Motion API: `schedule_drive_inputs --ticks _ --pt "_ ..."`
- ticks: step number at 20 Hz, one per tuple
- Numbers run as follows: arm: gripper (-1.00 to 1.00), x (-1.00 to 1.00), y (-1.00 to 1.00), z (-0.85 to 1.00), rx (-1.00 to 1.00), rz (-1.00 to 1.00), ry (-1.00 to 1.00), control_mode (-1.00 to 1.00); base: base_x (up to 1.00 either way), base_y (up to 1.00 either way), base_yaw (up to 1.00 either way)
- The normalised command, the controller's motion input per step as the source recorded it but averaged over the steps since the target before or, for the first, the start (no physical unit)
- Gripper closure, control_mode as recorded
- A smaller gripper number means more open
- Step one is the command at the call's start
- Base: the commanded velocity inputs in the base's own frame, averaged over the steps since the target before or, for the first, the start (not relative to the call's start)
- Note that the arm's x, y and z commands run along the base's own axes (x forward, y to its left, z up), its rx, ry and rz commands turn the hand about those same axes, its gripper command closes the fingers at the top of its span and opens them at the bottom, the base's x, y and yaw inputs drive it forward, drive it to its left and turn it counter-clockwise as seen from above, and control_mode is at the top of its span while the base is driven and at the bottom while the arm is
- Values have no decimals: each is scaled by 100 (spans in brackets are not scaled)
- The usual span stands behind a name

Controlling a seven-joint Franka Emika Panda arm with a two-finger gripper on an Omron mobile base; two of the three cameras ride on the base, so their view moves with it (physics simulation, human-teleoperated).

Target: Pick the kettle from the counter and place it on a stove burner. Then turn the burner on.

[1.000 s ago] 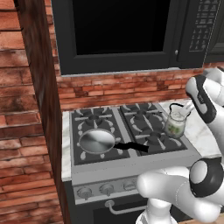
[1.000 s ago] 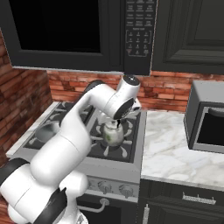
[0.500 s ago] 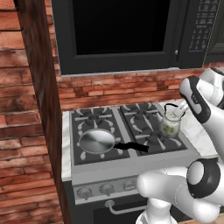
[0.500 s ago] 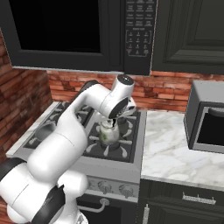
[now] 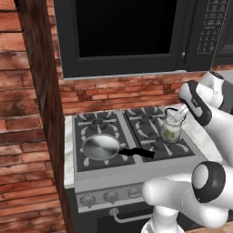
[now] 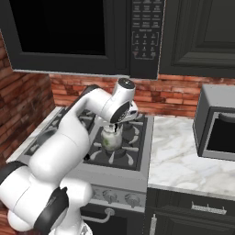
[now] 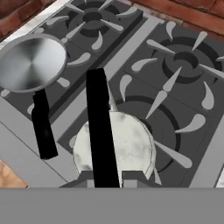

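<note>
The small pale green-speckled kettle (image 5: 171,131) (image 6: 111,137) hangs by its black wire handle (image 7: 100,127) from my gripper (image 5: 178,116) (image 6: 117,125) (image 7: 105,177), which is shut on the handle. It is over the front right stove burner (image 7: 168,131) (image 6: 120,154), low above the grate; I cannot tell whether its base touches. The hand view looks down on its pale lid (image 7: 129,146). The white marble counter (image 6: 183,156) lies to the right of the stove.
A steel frying pan (image 5: 101,148) (image 7: 30,63) sits on the front left burner, its black handle (image 7: 43,131) pointing toward the kettle. Knobs (image 5: 111,196) line the stove front. A microwave (image 5: 123,32) hangs above, a brick wall (image 5: 27,113) stands left, and a grey oven box (image 6: 215,124) stands on the counter.
My gripper has carried the kettle a little to the left, from the stove's right edge to above the front right burner. The pan has not moved.
</note>
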Motion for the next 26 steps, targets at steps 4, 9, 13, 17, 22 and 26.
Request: schedule_drive_inputs --ticks 4,9,13,17,22,26 --pt "100 25 2 -16 0 0 0 -100 0 0 0" --pt "100 27 0 -14 0 0 0 -100 0 0 0" --pt "100 23 0 -10 0 0 0 -100 0 0 0" --pt "100 16 0 -10 0 0 0 -100 0 0 0" --pt "100 5 0 -11 0 0 0 -100 0 0 0" --pt "100 1 -2 -13 0 0 0 -100 0 0 0"
